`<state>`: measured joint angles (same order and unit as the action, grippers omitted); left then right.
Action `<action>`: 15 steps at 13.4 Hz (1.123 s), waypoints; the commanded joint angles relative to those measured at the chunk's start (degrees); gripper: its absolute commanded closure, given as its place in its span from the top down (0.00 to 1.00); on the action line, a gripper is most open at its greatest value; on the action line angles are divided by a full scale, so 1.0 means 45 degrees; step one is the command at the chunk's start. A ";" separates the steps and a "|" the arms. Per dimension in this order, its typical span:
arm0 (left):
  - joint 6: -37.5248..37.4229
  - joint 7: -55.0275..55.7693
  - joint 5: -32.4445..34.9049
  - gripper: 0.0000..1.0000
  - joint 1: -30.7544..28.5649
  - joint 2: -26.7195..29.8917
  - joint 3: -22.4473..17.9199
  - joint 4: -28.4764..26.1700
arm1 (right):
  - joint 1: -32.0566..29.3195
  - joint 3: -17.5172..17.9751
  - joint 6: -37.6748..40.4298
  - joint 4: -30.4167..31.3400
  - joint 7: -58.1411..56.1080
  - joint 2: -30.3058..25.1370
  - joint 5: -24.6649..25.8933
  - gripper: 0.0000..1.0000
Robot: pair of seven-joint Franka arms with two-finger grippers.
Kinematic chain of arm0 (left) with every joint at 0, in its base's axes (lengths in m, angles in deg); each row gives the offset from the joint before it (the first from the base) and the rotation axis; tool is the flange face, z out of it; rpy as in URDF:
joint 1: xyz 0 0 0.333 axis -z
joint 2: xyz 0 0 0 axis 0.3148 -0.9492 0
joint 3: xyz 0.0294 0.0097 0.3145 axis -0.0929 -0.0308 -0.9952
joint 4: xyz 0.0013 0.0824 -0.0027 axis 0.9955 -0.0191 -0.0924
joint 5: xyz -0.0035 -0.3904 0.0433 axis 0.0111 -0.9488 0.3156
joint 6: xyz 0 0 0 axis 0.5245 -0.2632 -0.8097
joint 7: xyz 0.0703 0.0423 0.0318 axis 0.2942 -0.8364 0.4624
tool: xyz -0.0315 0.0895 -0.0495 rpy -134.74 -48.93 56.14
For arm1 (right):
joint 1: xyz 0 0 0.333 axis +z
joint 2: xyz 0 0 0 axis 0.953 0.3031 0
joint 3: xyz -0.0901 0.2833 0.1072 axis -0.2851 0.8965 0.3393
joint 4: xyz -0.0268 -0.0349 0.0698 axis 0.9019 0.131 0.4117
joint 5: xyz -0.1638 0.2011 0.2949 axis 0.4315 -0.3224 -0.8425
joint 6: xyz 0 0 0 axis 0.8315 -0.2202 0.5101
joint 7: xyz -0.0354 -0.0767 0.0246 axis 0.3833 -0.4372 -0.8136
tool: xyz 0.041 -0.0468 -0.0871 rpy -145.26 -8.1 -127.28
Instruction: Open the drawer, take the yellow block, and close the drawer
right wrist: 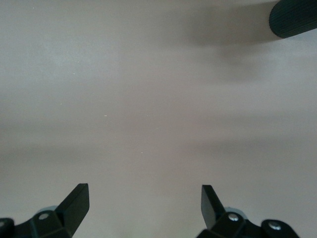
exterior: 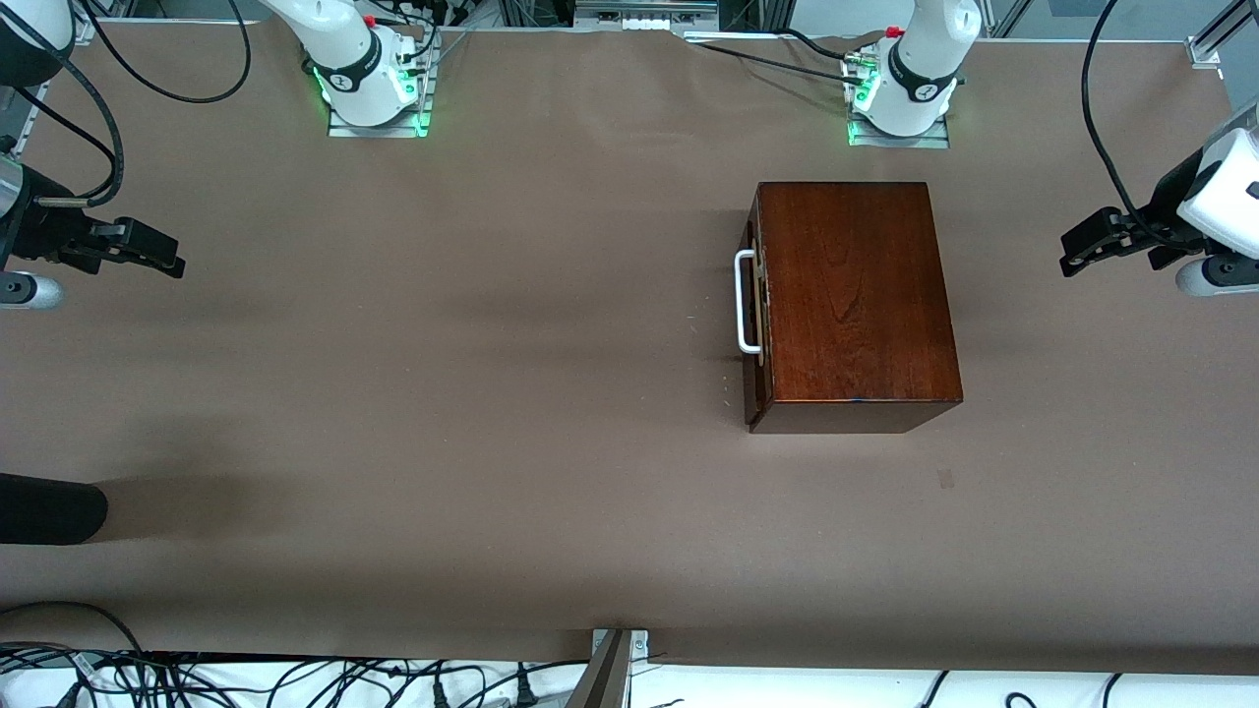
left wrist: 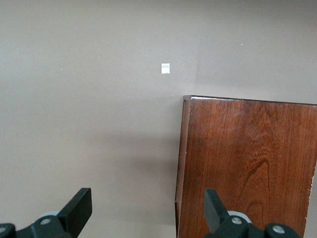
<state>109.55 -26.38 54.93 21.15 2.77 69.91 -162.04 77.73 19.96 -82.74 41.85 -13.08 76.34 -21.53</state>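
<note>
The glossy mahogany box stands on the table in front of the left arm's base. Its drawer is shut, with the white loop handle facing the right arm's end of the table. The yellow block is hidden. My left gripper hangs open and empty over the table at the left arm's end; in the left wrist view one edge of the box lies under it. My right gripper hangs open and empty over bare table at the right arm's end, as the right wrist view shows.
The brown table cover spreads wide between the box and the right arm's end. A black rounded object pokes in at the right arm's end, also in the right wrist view. A small pale tag lies on the cover near the box.
</note>
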 commanded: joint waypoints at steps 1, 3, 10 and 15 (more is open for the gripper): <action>0.0136 -0.0348 -0.0294 1.00 -0.0115 -0.0225 0.0026 0.0229 | -0.0041 0.0043 0.0113 -0.0070 -0.0002 -0.0122 0.0047 1.00; 0.0196 -0.0293 -0.0450 1.00 -0.0076 -0.0245 0.0026 0.0479 | -0.0041 0.0043 0.0133 -0.0031 0.0017 -0.0142 0.0008 1.00; 0.0157 -0.0350 -0.0432 1.00 -0.0076 -0.0499 0.0046 0.0638 | -0.0041 0.0043 0.0036 -0.0031 0.0018 -0.0298 0.0047 1.00; 0.0118 -0.0352 -0.0451 1.00 0.0060 -0.0675 0.0143 0.0676 | -0.0041 0.0004 0.0075 -0.0031 -0.0002 -0.0454 0.0047 1.00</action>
<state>110.69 -26.97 54.35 21.34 1.07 70.30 -161.19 77.72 19.92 -82.75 41.82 -13.07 75.27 -21.53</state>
